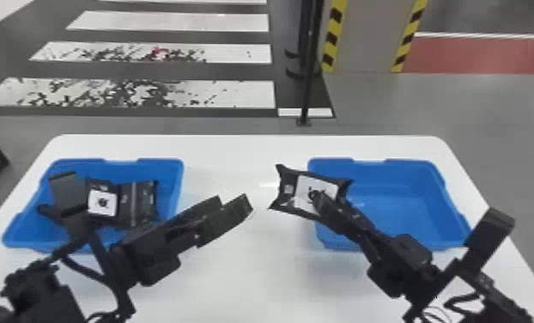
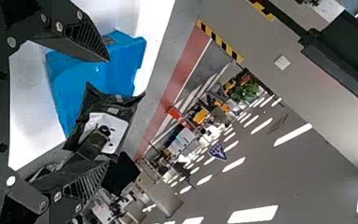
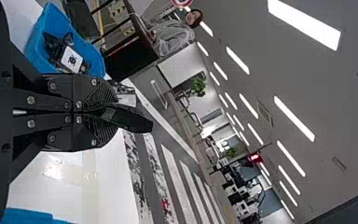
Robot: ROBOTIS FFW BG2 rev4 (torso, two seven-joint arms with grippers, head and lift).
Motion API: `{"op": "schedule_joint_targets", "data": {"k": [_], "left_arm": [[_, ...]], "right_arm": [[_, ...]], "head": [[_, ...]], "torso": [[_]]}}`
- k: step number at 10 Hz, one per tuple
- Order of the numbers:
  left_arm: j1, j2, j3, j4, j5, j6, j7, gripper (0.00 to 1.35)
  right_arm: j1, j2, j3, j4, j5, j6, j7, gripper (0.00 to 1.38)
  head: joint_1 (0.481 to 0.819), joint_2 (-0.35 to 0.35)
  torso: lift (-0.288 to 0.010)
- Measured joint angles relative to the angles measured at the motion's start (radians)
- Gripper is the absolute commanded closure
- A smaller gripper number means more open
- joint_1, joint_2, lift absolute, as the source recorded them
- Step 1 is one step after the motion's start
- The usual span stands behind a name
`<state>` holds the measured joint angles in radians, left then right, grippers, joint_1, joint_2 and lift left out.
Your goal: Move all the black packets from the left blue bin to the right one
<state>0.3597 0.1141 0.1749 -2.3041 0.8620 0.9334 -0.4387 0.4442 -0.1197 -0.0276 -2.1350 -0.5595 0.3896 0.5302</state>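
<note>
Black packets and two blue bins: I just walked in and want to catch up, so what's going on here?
The robot appears to be partway through moving black packets to the right bin. Its right end effector grips one black packet, held up by the inner side of the right bin. More packets lie in the left bin, not yet transferred. The left end effector is open and holds nothing, with its fingertips between the bins.
</note>
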Motion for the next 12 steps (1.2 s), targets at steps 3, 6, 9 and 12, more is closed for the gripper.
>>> {"op": "schedule_joint_targets", "data": {"k": [3,6,9,12], "left_arm": [[0.104,-0.016,0.029,-0.049,0.009,-0.066,0.000,0.15],[0.186,-0.020,0.025,-0.117,-0.006,-0.164,0.000,0.15],[0.238,-0.037,0.042,-0.150,-0.015,-0.208,0.001,0.15],[0.234,-0.037,0.071,-0.151,-0.055,-0.206,0.002,0.15]], "right_arm": [[-0.126,-0.034,-0.016,0.170,0.071,0.001,-0.019,1.28],[-0.243,-0.046,-0.056,0.349,0.171,-0.008,-0.041,1.28],[-0.296,-0.041,-0.127,0.439,0.232,-0.039,-0.080,0.61],[-0.252,-0.028,-0.136,0.388,0.220,-0.066,-0.097,0.13]], "head": [[0.695,-0.042],[0.695,-0.100],[0.695,-0.165],[0.695,-0.151]], "torso": [[-0.140],[-0.140],[-0.140],[-0.140]]}}
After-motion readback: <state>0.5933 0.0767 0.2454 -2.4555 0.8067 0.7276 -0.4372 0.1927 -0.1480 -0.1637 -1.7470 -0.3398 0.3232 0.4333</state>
